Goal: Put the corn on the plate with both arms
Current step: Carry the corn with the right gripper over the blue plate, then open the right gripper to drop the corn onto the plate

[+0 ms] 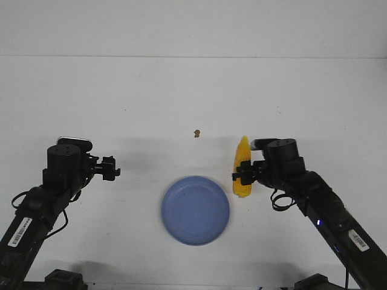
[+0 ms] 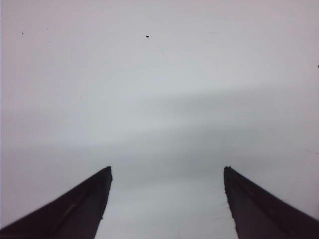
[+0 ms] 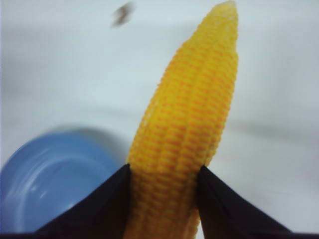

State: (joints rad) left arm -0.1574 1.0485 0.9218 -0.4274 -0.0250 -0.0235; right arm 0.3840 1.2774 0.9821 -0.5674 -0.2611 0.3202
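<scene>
Corn (image 3: 187,129) pinched in right claw (image 3: 164,174) — left claw (image 2: 167,174) agape.

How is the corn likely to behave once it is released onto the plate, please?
The corn is round and tapered, so it may roll in a curve on the shallow plate. Its bumpy kernels probably help the right hand grip. It looks stiff, not floppy.

Two matte black jointed robot arms: the left arm (image 1: 42,199) and right arm (image 1: 320,205) each carry looped black cables, white barcode stickers, and dark wedge-shaped fingers (image 2: 75,209).
</scene>
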